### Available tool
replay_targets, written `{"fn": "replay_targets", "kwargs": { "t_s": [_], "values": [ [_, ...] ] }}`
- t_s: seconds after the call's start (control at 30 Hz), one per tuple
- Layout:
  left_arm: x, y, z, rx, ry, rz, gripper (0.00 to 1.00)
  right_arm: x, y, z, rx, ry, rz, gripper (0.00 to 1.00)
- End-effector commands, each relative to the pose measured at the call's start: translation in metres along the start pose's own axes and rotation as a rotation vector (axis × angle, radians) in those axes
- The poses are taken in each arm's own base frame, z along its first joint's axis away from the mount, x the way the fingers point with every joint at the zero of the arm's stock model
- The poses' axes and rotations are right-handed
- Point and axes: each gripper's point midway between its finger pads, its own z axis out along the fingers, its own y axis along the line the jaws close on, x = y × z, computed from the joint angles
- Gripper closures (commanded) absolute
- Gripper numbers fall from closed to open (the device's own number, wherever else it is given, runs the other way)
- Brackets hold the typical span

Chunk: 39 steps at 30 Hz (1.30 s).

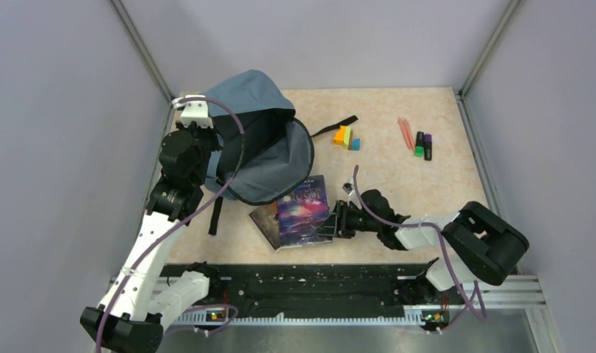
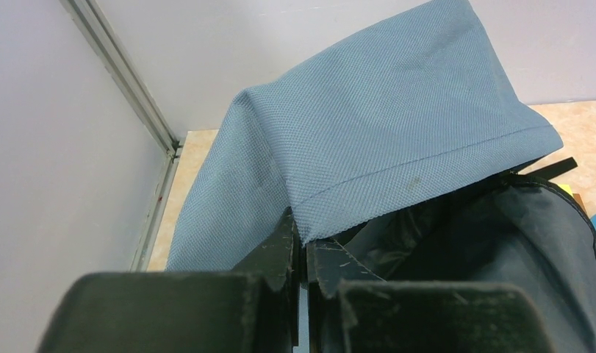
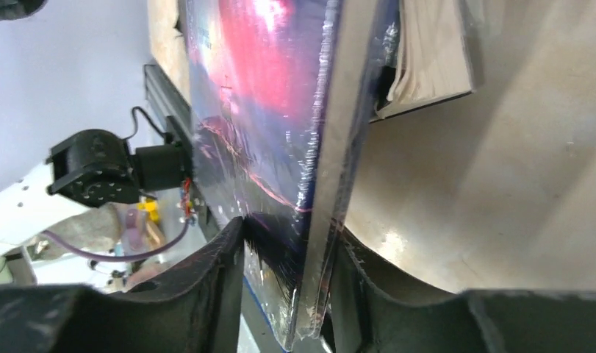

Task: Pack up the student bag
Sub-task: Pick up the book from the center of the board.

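Observation:
The student bag (image 1: 261, 129), dusty-blue with a dark lining, lies at the back left with its mouth open toward the books. My left gripper (image 1: 206, 145) is shut on the bag's (image 2: 368, 125) upper rim, and in the left wrist view my left gripper (image 2: 302, 246) pinches the blue fabric and holds it up. A purple, glossy wrapped book (image 1: 302, 207) lies on a second book (image 1: 262, 218) in front of the bag. My right gripper (image 1: 340, 220) is closing on the purple book's (image 3: 265, 110) right edge, and in the right wrist view my right gripper (image 3: 287, 246) has one finger on each face.
Coloured blocks (image 1: 346, 137) lie right of the bag by a black strap (image 1: 335, 126). Highlighters (image 1: 424, 145) and pink pens (image 1: 406, 132) are at the back right. Another strap (image 1: 215, 212) trails toward the black rail (image 1: 302, 283). Grey walls enclose the table on three sides.

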Motion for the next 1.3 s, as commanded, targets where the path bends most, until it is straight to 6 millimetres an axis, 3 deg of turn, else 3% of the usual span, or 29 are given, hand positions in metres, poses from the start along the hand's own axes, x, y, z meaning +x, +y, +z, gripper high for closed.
{"fn": "replay_targets", "kwargs": {
  "t_s": [0.0, 0.1, 0.27, 0.33, 0.53, 0.77, 0.87, 0.97, 1.27],
  "values": [
    [-0.013, 0.007, -0.003, -0.026, -0.053, -0.004, 1.00, -0.012, 0.024, 0.002, -0.079, -0.037, -0.027, 0.71],
    [-0.014, 0.007, -0.004, -0.025, -0.058, -0.006, 1.00, -0.016, 0.025, -0.004, -0.060, -0.067, -0.036, 0.86],
    [-0.014, 0.007, -0.004, -0.027, -0.057, -0.005, 1.00, -0.041, 0.030, -0.023, 0.035, -0.173, -0.136, 0.96],
    [-0.015, 0.007, -0.005, -0.023, -0.060, -0.007, 1.00, -0.059, 0.044, -0.034, 0.062, -0.222, -0.223, 1.00],
    [-0.016, 0.008, -0.006, -0.026, -0.065, -0.007, 1.00, -0.100, 0.070, -0.063, 0.231, -0.223, -0.509, 1.00],
    [-0.018, 0.009, -0.007, -0.030, -0.070, -0.010, 1.00, -0.131, 0.071, -0.097, 0.498, -0.135, -0.669, 1.00],
    [-0.018, 0.008, -0.008, -0.028, -0.073, -0.012, 1.00, -0.145, 0.057, -0.128, 0.676, -0.157, -0.703, 1.00],
    [-0.018, 0.008, -0.007, -0.025, -0.071, -0.012, 1.00, -0.146, 0.038, -0.142, 0.796, -0.150, -0.706, 1.00],
    [-0.016, 0.007, -0.006, -0.025, -0.067, -0.011, 1.00, -0.126, 0.002, -0.118, 0.805, -0.086, -0.672, 1.00]
  ]
}}
